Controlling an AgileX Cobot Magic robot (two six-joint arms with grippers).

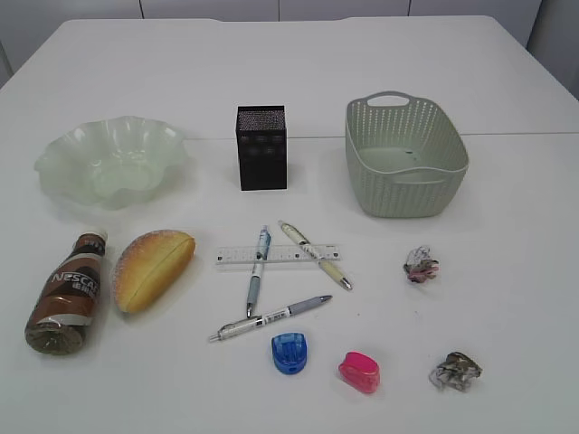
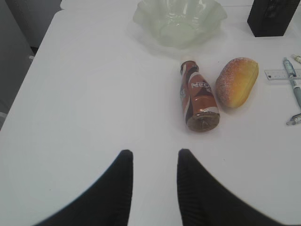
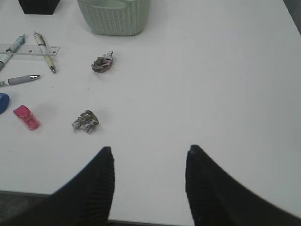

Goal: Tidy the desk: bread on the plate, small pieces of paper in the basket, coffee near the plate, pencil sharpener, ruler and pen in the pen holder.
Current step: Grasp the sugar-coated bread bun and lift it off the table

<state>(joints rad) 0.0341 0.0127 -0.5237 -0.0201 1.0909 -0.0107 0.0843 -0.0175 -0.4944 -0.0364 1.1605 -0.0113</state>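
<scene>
Grippers are both hanging parted and empty over the white desk [image 1: 507,208], left gripper [image 2: 154,157] and right gripper [image 3: 149,155]. Nearest, blue sharpener [image 1: 289,352], pink sharpener [image 1: 359,372] and two crumpled paper scraps [image 1: 455,371] [image 1: 421,265] are lying. Brown Nescafe bottle [image 1: 65,294] is lying beside the golden bun [image 1: 151,267]; two pens are crossing the clear ruler [image 1: 280,254]. Farthest, ruffled green glass plate [image 1: 110,161], black mesh pen holder [image 1: 261,147] and grey-green perforated basket [image 1: 405,155] are sitting empty.
</scene>
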